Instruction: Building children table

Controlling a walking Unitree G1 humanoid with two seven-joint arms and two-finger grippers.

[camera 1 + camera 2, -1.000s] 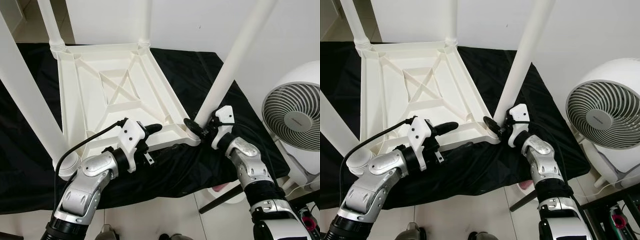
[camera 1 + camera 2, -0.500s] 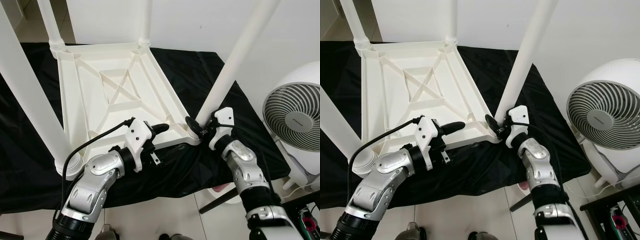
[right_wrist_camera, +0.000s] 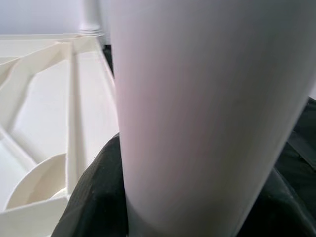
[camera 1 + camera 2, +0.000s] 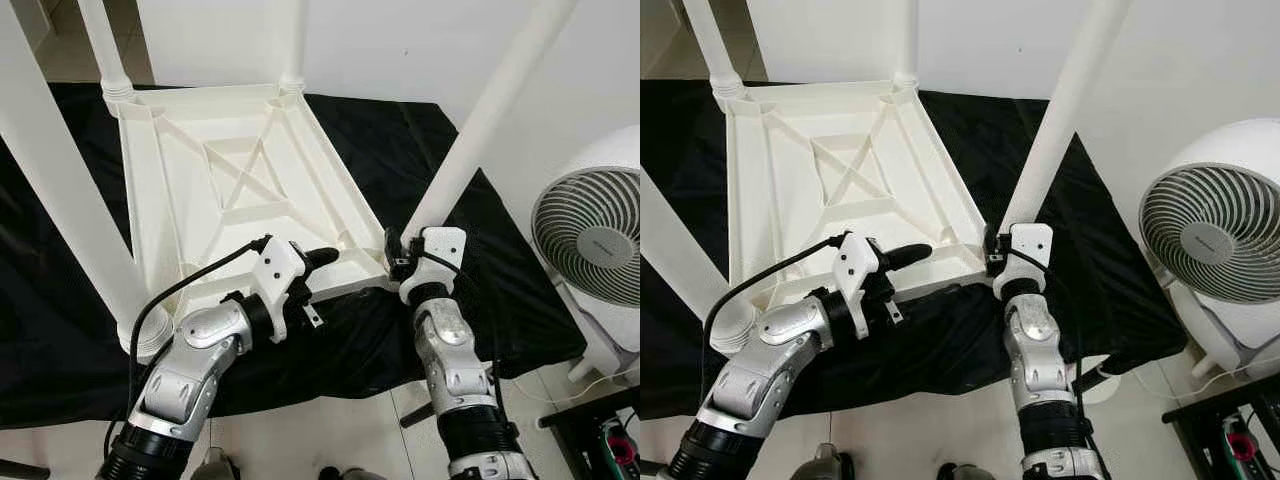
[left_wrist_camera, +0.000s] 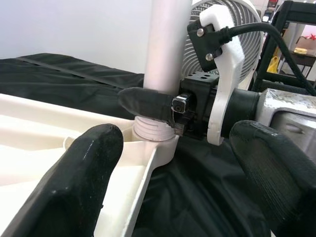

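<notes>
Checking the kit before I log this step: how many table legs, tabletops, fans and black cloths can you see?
Table legs: 4, at far left, far right, near left and near right
Tabletops: 1
Fans: 1
Black cloths: 1
Total: 7

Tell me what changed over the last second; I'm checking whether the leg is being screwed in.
The right claw, clamped on the table leg near its base, has swung around it: its forearm now comes from straight below rather than from the right. The left claw crept slightly forward along the upturned tabletop's rim, open. Tabletop, other legs and fan stayed put.
</notes>
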